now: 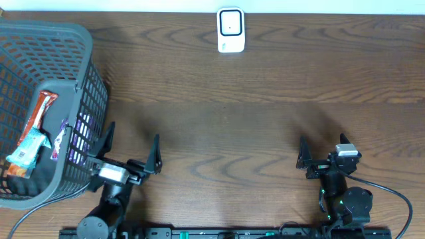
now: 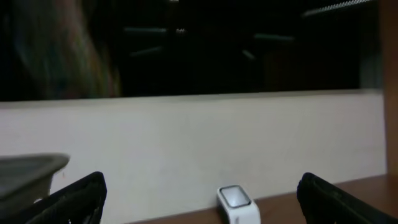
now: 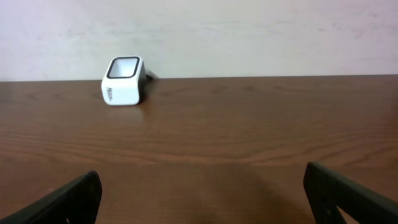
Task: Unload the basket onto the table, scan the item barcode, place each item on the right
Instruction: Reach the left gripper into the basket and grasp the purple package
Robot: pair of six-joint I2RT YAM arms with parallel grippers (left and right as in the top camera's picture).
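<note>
The white barcode scanner [image 1: 230, 30] stands at the table's far edge, window up; it also shows in the left wrist view [image 2: 236, 203] and the right wrist view [image 3: 123, 81]. Packaged items lie in the grey mesh basket [image 1: 86, 60] at the left: an orange-red bar [image 1: 41, 111], a teal and white packet [image 1: 26, 149] and a purple packet [image 1: 63, 137]. My left gripper [image 1: 133, 143] is open and empty just right of the basket. My right gripper [image 1: 323, 151] is open and empty near the front right, over bare table [image 3: 202, 180].
The basket's rim [image 2: 31, 167] shows at the left edge of the left wrist view. A pale wall [image 3: 249, 31] runs behind the scanner. Brown wooden table [image 1: 226, 119] lies between both grippers and the scanner.
</note>
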